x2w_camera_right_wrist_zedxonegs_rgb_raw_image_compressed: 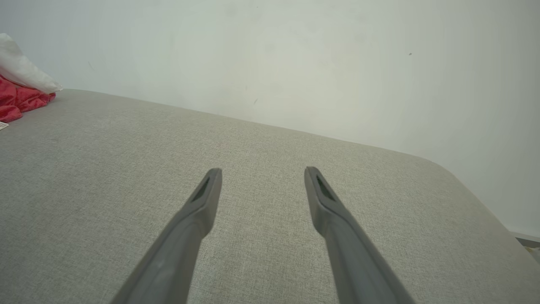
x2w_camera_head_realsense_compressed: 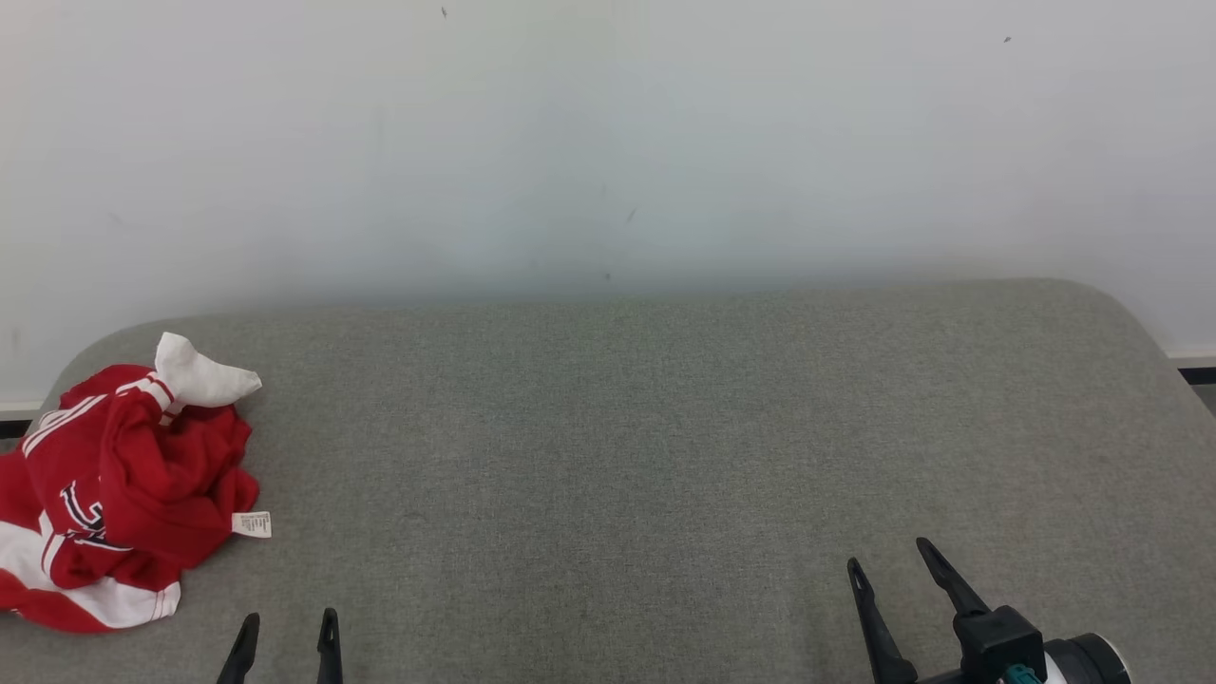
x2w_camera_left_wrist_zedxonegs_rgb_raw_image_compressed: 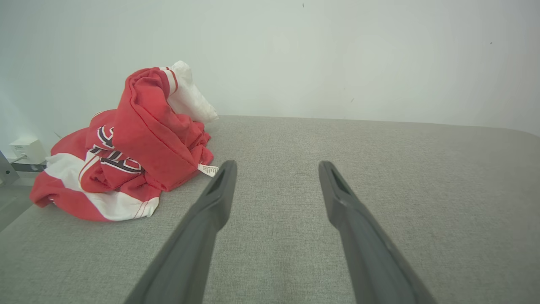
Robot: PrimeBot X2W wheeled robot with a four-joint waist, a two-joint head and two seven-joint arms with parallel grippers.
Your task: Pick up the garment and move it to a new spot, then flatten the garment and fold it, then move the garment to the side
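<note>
The garment (x2w_camera_head_realsense_compressed: 123, 494) is a crumpled red and white jersey heaped at the far left of the grey padded table (x2w_camera_head_realsense_compressed: 608, 427), a small white label sticking out on its right. In the left wrist view the garment (x2w_camera_left_wrist_zedxonegs_rgb_raw_image_compressed: 130, 147) lies ahead and left of my fingers. My left gripper (x2w_camera_head_realsense_compressed: 290, 622) is open at the bottom edge, just right of and nearer than the heap, holding nothing; its open fingertips frame bare cloth (x2w_camera_left_wrist_zedxonegs_rgb_raw_image_compressed: 276, 166). My right gripper (x2w_camera_head_realsense_compressed: 890, 556) is open at the lower right, far from the garment (x2w_camera_right_wrist_zedxonegs_rgb_raw_image_compressed: 19, 90), with nothing between the fingers (x2w_camera_right_wrist_zedxonegs_rgb_raw_image_compressed: 261, 171).
A pale wall (x2w_camera_head_realsense_compressed: 608, 142) rises right behind the table's far edge. The table's corners are rounded at the far left and far right. A small white box (x2w_camera_left_wrist_zedxonegs_rgb_raw_image_compressed: 27, 150) sits beyond the table's left edge in the left wrist view.
</note>
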